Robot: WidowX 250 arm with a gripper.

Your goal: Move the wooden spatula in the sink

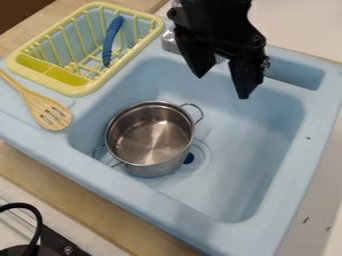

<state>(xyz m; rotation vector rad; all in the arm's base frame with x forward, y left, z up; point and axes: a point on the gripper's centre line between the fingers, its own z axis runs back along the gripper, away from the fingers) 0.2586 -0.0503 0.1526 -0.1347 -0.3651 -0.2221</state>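
My black gripper [222, 86] hangs over the back part of the sink, its two fingers apart with nothing between them. The wooden slotted spatula [44, 111] lies on the light blue ledge left of the basin, its head near the basin's edge and its handle running up to the left edge of the view. It is well to the left of the gripper. The light blue sink [260, 150] has a deep basin below the gripper.
A metal pot [150, 135] with side handles stands in the basin's left part, beside the drain. A yellow dish rack [80, 89] holding a blue object [111, 40] sits at the upper left. A black cable [35, 220] curves at the lower left.
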